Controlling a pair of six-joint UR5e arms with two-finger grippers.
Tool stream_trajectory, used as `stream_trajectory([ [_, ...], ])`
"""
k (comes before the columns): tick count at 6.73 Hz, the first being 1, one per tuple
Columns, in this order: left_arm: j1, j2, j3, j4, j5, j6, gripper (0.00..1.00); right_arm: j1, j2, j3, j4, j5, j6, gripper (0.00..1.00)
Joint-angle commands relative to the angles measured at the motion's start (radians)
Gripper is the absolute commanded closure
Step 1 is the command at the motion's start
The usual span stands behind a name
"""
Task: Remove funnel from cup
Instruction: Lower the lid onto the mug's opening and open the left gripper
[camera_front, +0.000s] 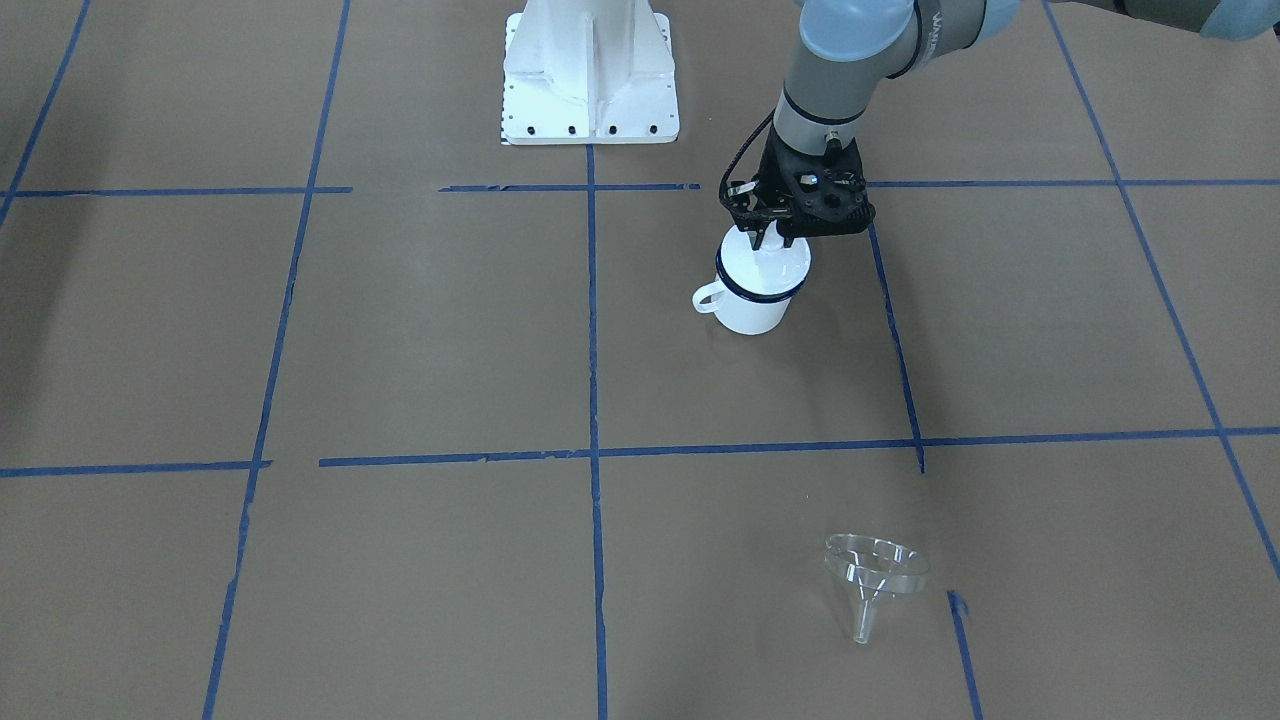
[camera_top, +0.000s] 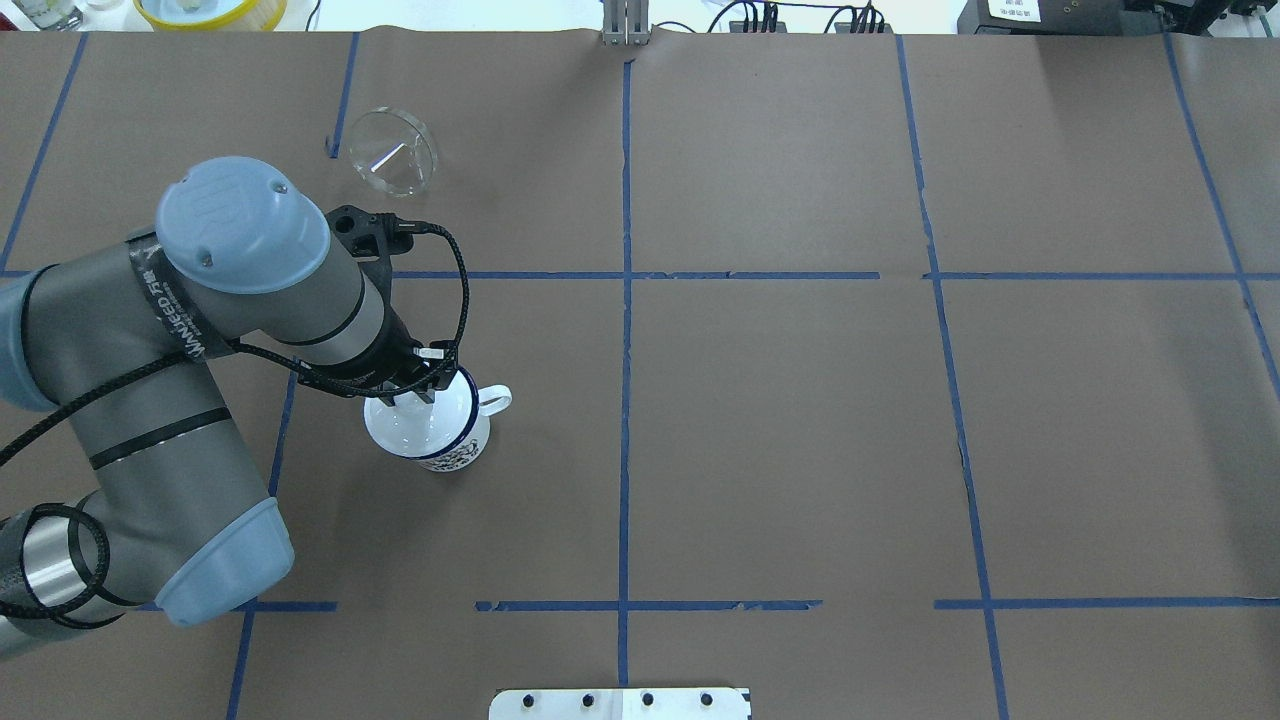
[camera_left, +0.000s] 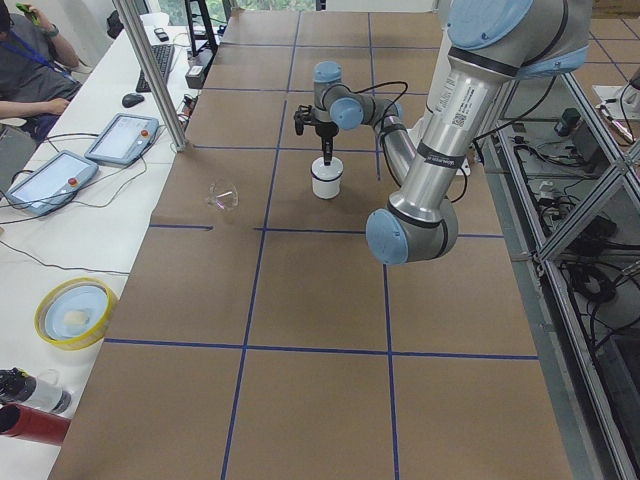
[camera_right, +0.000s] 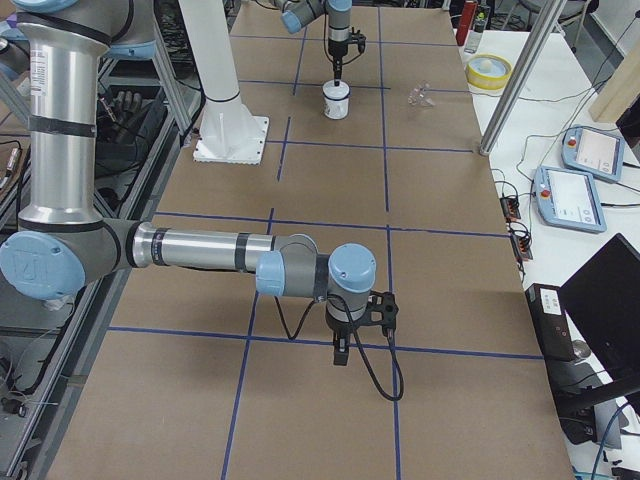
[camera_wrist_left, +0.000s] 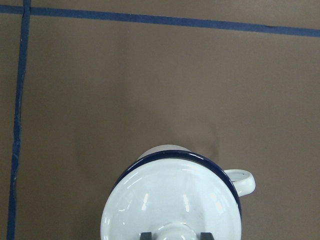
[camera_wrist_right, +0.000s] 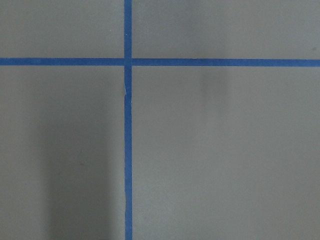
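The clear funnel (camera_front: 875, 575) lies on its side on the table, apart from the cup, and also shows in the overhead view (camera_top: 393, 152). The cup (camera_front: 752, 300), a white mug with a dark blue rim, stands upright (camera_top: 452, 440) with a white domed lid (camera_wrist_left: 170, 200) on top. My left gripper (camera_front: 762, 238) points down over the mug, its fingers (camera_wrist_left: 145, 235) on either side of the lid's knob and closed on it. My right gripper (camera_right: 340, 350) hangs over bare table far from both; I cannot tell whether it is open or shut.
The robot's white base plate (camera_front: 590, 90) stands behind the mug. A yellow bowl (camera_left: 75, 312), tablets (camera_left: 122, 138) and a metal pole (camera_left: 150, 70) sit along the operators' side. Blue tape lines cross the brown table.
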Motion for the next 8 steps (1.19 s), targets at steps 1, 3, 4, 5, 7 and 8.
stream_trajectory([
  [1, 0.001, -0.001, 0.001, -0.003, 0.0, 0.001, 0.99, 0.0, 0.0, 0.0, 0.0, 0.0, 0.0, 0.0],
  [3, 0.001, -0.001, 0.001, -0.005, 0.0, 0.001, 0.36, 0.0, 0.0, 0.0, 0.0, 0.0, 0.0, 0.0],
  [4, 0.001, -0.001, 0.001, -0.005, 0.0, -0.002, 0.0, 0.0, 0.0, -0.001, 0.0, 0.0, 0.0, 0.0],
  [5, 0.001, 0.002, 0.0, -0.005, 0.0, 0.0, 0.0, 0.0, 0.0, -0.001, 0.0, 0.0, 0.0, 0.0],
  [7, -0.028, 0.015, -0.044, -0.005, 0.002, 0.083, 0.0, 0.0, 0.0, -0.001, 0.0, 0.0, 0.0, 0.0],
  [8, -0.095, 0.088, -0.107, -0.009, -0.012, 0.247, 0.0, 0.0, 0.0, 0.0, 0.0, 0.0, 0.0, 0.0],
])
